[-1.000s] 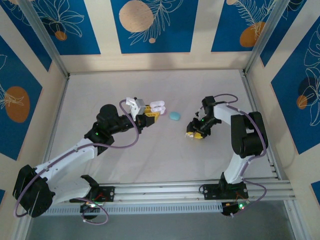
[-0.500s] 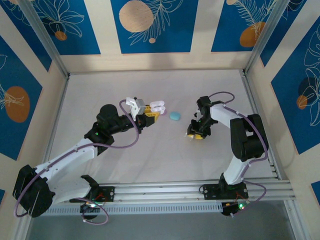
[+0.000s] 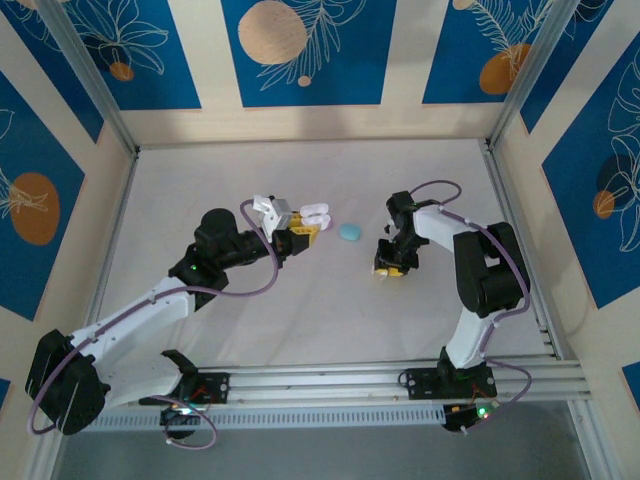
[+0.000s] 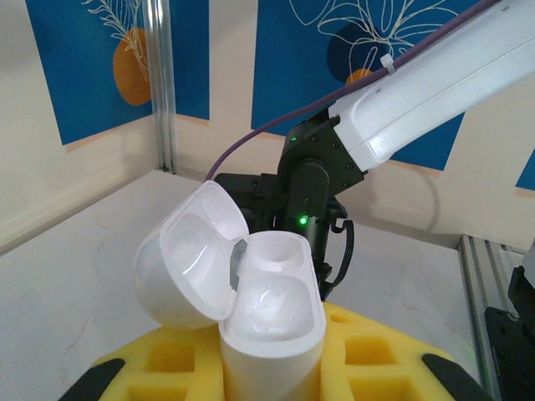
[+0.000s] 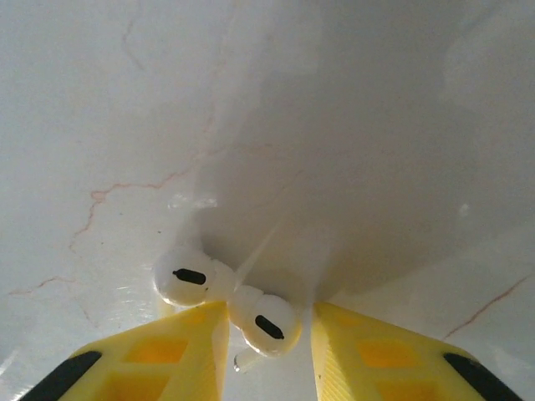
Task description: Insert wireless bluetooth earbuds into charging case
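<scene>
From above, the left gripper (image 3: pixel 303 232) is clamped on the white charging case (image 3: pixel 314 214). It holds the case off the table (image 3: pixel 300 310) with the mouth tipped toward the right arm, probably so a bud can be fed straight in. A teal case (image 3: pixel 349 232) lies on the table just beyond the left gripper, between the two grippers and touching neither. The right gripper (image 3: pixel 388 268) is pressed low to the table, nose down, as it would be to pick up something small.

In the left wrist view, the white charging case (image 4: pixel 272 326) stands upright between the left gripper's yellow pads. Its lid (image 4: pixel 192 267) is hinged back to the left, and both sockets look empty. The right arm (image 4: pixel 401 92) hangs beyond it, showing a small green light. No brand or lettering can be read on the case.

In the right wrist view, two white earbuds (image 5: pixel 188 278) lie touching each other on the table at the tip of the right gripper (image 5: pixel 267 342). One bud sits between the yellow fingers (image 5: pixel 175 347) and the other just outside the left one. The jaws stand apart and straddle that bud, with a sliver of gap on its right side, so I judge the pinch is not yet made. Each bud has a dark slot but no writing.
</scene>
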Controlling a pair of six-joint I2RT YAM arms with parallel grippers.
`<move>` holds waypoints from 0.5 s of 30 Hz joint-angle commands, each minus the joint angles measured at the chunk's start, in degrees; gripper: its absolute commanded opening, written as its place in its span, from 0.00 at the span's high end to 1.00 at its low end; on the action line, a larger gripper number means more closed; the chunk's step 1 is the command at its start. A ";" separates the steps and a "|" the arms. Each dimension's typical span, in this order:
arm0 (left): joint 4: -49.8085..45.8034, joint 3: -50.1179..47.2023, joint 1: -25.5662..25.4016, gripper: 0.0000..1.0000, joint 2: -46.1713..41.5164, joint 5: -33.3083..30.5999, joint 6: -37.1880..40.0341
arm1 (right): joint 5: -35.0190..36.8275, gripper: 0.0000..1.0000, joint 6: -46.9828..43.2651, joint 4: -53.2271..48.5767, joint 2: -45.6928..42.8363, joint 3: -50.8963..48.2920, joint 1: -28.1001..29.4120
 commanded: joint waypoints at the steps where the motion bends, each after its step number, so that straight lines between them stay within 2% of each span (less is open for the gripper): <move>1: 0.11 0.75 -0.51 0.78 -0.73 -0.74 0.32 | 2.90 0.70 0.33 -2.25 0.97 1.42 0.38; 15: -0.07 0.70 -0.51 0.77 -0.92 -1.01 0.51 | 4.89 0.70 -3.75 -4.71 -0.11 1.53 0.82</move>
